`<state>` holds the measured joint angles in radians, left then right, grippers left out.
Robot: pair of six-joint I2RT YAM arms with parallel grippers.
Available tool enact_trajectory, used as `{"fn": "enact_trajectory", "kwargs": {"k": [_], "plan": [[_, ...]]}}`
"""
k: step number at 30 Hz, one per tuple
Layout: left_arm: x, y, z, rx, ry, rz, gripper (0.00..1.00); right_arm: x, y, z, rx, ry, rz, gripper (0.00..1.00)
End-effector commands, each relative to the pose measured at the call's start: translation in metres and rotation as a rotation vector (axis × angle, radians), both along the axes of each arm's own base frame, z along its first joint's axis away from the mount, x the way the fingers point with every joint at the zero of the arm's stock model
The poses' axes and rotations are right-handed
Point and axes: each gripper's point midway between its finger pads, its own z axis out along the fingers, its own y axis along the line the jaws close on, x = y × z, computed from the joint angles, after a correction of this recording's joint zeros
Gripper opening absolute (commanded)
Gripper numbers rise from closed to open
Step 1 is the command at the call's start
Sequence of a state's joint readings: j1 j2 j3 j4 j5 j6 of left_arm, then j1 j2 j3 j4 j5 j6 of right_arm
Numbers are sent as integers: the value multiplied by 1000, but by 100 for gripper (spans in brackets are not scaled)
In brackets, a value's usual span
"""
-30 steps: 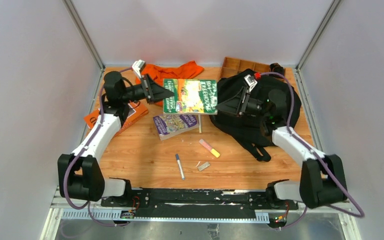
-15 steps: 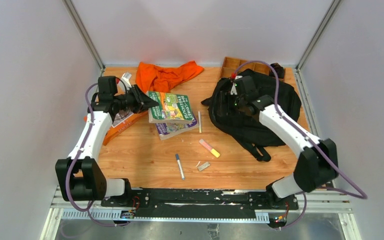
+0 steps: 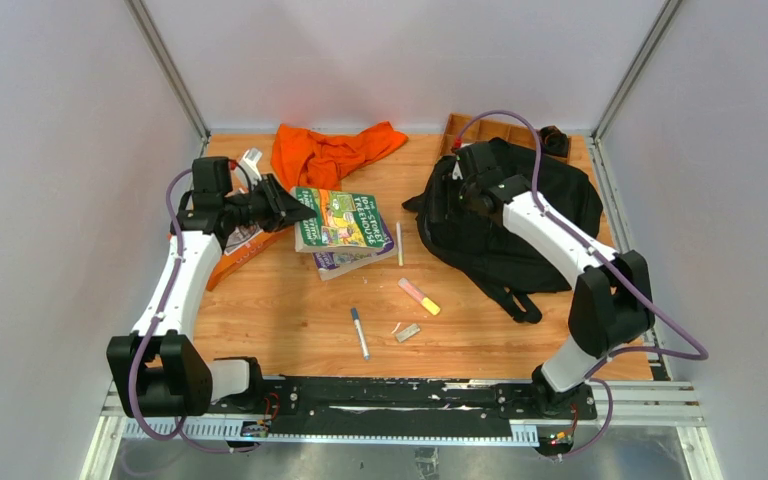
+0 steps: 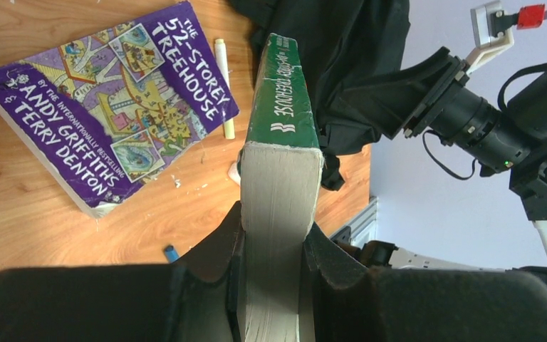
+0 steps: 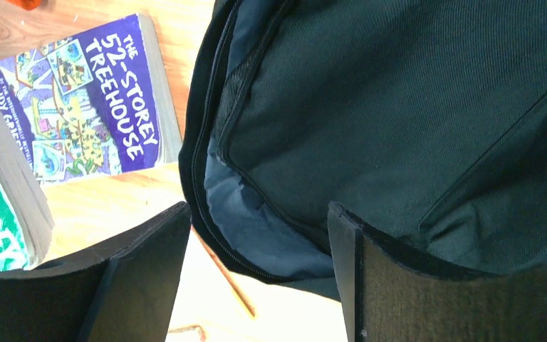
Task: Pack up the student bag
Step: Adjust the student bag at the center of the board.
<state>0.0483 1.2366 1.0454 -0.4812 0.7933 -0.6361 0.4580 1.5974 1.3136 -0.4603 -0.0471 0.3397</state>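
Over the wooden table (image 3: pixel 290 300), left gripper (image 4: pixel 274 226) clamps the green book (image 4: pixel 281 107); right gripper (image 5: pixel 260 221) gapes above the student bag (image 5: pixel 399 107)

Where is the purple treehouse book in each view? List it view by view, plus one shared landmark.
Top external: purple book at centre, partly hidden by the green book.
Left wrist: purple book upper left, lying flat.
Right wrist: purple book upper left, beside the student bag.
Shared landmark: the green book, beside it in all three.
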Motion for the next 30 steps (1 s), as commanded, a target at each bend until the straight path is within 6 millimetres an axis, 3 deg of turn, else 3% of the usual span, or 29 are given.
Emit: {"fn": "enact_trajectory", "kwargs": {"k": [1,8,12,13,16,18,21,25,30], "plan": [[-6,-7,13,-41,-45,-42,0,19,8,-3,-9,-21,-25,75],[-10,-8,19,-43,-66,-46,0,32,21,-17,15,-9,-16,75],[-11,-8,18,-47,-60,-48,0,40,15,-28,-25,-4,-55,73],[-11,-9,17,-49,-57,-50,0,42,10,-30,-45,-9,-74,68],[-13,-9,19,-52,-60,-53,0,45,1,-31,-88,-29,-89,19],[-15,-11,23,-65,-77,-70,0,46,-4,-27,-103,-44,-92,1],[-16,-13,36,-72,-118,-78,0,45,-7,-16,-101,-65,-75,0],[-17,-18,47,-56,-163,-93,0,27,-7,11,-69,-92,-27,0],[-29,-65,59,-43,-222,-249,0,-10,-31,67,-99,-191,37,0]]}}
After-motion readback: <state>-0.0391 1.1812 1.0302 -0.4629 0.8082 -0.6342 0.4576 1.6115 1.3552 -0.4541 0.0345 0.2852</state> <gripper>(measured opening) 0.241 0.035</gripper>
